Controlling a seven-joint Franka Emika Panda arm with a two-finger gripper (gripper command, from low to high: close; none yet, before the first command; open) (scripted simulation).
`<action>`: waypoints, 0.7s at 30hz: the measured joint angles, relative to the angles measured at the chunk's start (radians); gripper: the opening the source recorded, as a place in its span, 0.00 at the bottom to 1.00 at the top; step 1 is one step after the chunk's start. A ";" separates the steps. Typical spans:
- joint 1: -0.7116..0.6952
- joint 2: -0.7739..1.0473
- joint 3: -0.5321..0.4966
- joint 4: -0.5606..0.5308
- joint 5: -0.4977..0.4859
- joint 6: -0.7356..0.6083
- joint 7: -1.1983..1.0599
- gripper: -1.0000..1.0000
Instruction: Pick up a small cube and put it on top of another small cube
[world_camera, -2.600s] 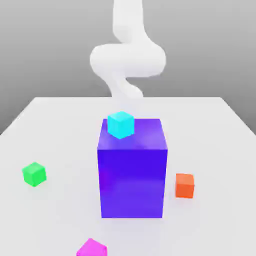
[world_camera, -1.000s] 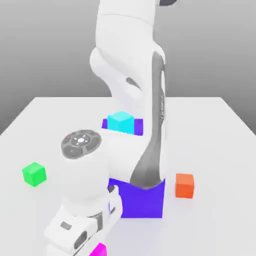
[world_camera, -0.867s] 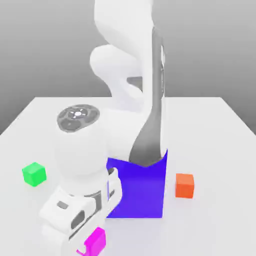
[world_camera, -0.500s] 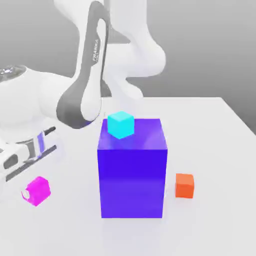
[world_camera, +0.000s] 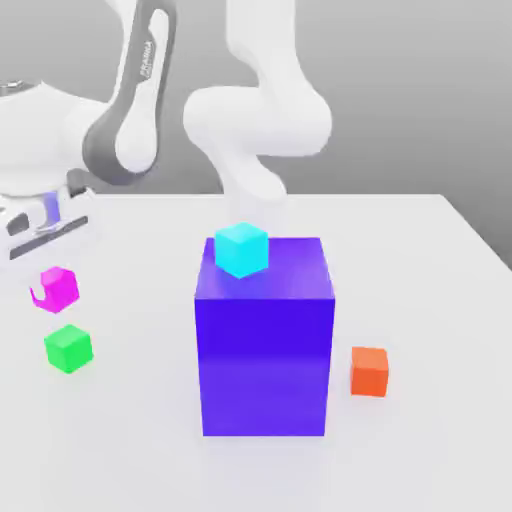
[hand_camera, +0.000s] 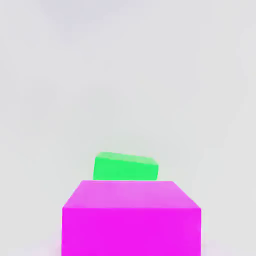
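Exterior view faces the arm across the table; hand view looks closely at magenta and green cubes, shared by both.

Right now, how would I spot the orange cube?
Find the big blue-purple block on the pale grey table. The small, solid orange cube sits beside it, toward the exterior view's right. Unlike the bright cyan cube, it rests on the table itself.

In the exterior view, we see the bright magenta cube (world_camera: 62, 289) held in the air, slightly turned, near nine o'clock. We find the bright green cube (world_camera: 69, 349) resting flat toward eight o'clock, apart below it.
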 joint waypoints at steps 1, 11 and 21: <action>0.001 0.002 -0.001 0.000 0.003 0.006 -0.002 0.00; 0.035 0.051 -0.023 0.004 0.078 0.070 -0.055 0.00; 0.082 0.146 -0.027 0.005 0.260 0.141 -0.183 0.00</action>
